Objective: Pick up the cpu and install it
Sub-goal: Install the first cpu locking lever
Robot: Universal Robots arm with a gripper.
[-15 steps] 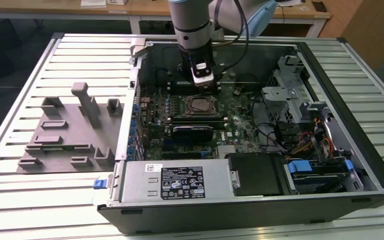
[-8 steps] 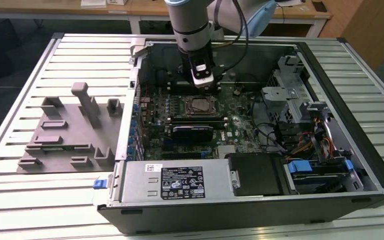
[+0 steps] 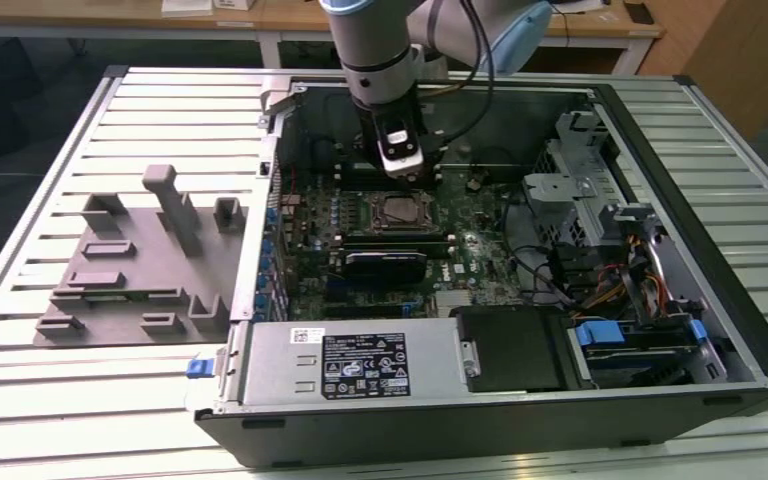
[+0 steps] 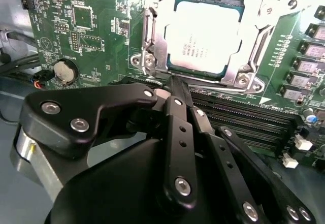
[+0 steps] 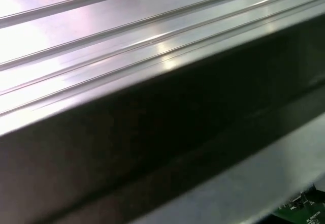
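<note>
One ribbed metal table (image 3: 37, 400)

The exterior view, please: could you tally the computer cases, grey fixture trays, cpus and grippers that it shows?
computer case: 1
grey fixture tray: 1
cpu: 1
gripper: 1
Total: 4
</note>
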